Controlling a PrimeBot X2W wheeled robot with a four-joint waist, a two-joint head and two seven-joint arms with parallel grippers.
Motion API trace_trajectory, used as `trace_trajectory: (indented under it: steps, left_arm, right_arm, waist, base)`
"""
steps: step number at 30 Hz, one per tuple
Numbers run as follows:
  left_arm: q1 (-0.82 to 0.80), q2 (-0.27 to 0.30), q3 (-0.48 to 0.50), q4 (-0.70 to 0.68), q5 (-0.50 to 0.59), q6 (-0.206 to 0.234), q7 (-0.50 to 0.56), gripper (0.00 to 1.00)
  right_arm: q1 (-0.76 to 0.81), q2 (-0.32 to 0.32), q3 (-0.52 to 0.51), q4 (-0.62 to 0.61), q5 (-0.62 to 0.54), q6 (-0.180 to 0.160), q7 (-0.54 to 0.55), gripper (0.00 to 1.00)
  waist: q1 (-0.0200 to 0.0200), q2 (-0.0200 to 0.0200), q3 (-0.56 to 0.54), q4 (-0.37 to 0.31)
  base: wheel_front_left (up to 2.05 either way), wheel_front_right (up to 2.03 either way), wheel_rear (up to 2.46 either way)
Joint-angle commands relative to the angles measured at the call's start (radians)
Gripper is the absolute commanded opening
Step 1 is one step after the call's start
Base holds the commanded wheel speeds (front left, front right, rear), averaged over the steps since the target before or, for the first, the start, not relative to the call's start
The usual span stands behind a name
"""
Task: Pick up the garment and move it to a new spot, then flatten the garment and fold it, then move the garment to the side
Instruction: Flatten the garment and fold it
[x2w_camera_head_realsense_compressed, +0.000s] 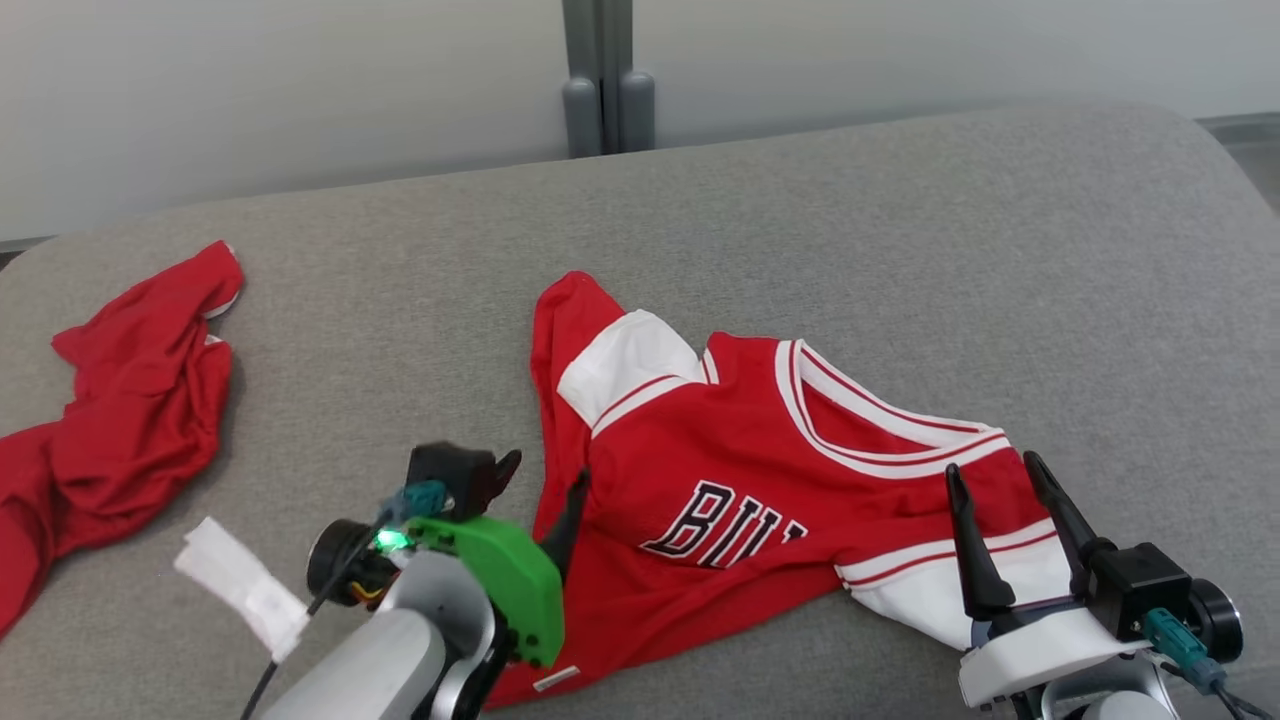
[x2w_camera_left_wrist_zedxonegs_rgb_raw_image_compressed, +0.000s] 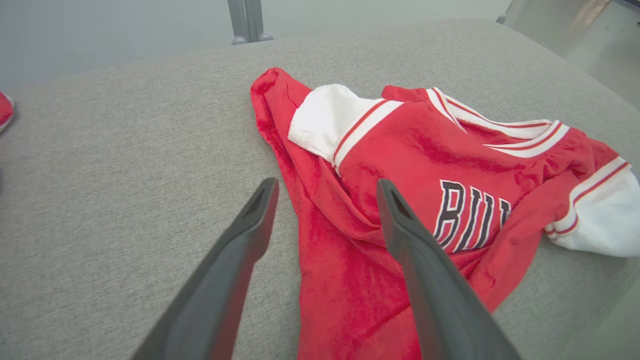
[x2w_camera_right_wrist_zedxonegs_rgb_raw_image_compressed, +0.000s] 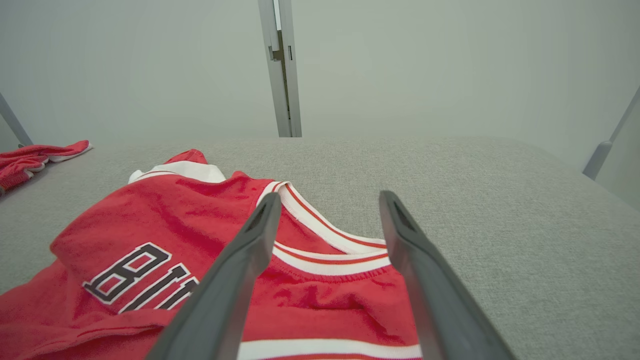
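Red basketball jersey (x2w_camera_head_realsense_compressed: 740, 470) lies crumpled on a grey cushioned surface (x2w_camera_head_realsense_compressed: 900, 250). The left gripper (x2w_camera_left_wrist_zedxonegs_rgb_raw_image_compressed: 325, 187), fingers spread and empty, straddles its left edge. The right gripper (x2w_camera_right_wrist_zedxonegs_rgb_raw_image_compressed: 327, 197), also spread and empty, is over the white-trimmed right shoulder. Another red garment (x2w_camera_head_realsense_compressed: 130, 400) lies well apart at far left.

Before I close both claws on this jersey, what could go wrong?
1. The jersey lies bunched, with folds stacked by the open left claw; a pinch there may catch just one layer, so it lifts twisted.
2. The open right claw sits near the collar trim; a shallow grip could slip off.
3. Another red garment lies to the left; moving the jersey that way might snag it.
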Motion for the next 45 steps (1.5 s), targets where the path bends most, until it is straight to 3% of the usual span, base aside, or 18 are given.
trace_trajectory:
  steps: [1,8,17,18,20,37,45]
  left_arm:
    - [-0.033,-0.020,0.001,0.040,-0.027,-0.017,0.021,1.00]
    - [-0.143,-0.120,-0.006,0.255,-0.087,-0.088,0.095,1.00]
    - [-0.234,-0.157,-0.022,0.493,-0.082,-0.107,0.140,1.00]
    - [-0.244,-0.158,-0.026,0.508,-0.076,-0.117,0.137,0.00]
    - [-0.260,-0.156,-0.037,0.533,-0.063,-0.138,0.112,0.00]
    - [-0.561,-0.114,0.096,0.751,0.004,-0.064,-0.290,0.00]
    - [-0.662,-0.097,0.129,0.807,0.058,-0.053,-0.365,0.00]
  right_arm:
    - [-0.016,-0.003,0.002,0.003,-0.003,-0.001,-0.003,1.00]
    - [-0.025,-0.002,0.010,0.013,0.012,-0.001,-0.003,1.00]
    - [-0.063,-0.002,0.036,0.017,0.033,-0.001,-0.003,1.00]
    - [-0.067,-0.002,0.038,0.016,0.035,-0.001,-0.003,1.00]
    - [-0.072,-0.003,0.037,0.016,0.039,-0.001,-0.003,1.00]
    - [-0.137,-0.002,0.065,0.011,0.063,-0.001,-0.003,1.00]
    - [-0.136,-0.002,0.067,0.013,0.073,-0.001,-0.003,1.00]
  waist:
    - [0.0000,0.0000,0.033,-0.044]
    - [0.0000,0.0000,0.066,-0.120]
    - [0.0000,0.0000,0.107,-0.176]
    - [0.0000,0.0000,0.109,-0.180]
    - [0.0000,0.0000,0.113,-0.185]
    - [0.0000,0.0000,0.192,-0.258]
    - [0.0000,0.0000,0.210,-0.274]
  base:
    - [0.00,0.00,0.00]
    - [0.00,0.00,0.00]
    - [0.00,0.00,0.00]
    - [0.00,0.00,0.00]
    - [0.00,0.00,0.00]
    - [0.00,0.00,0.00]
    - [0.00,0.00,0.00]
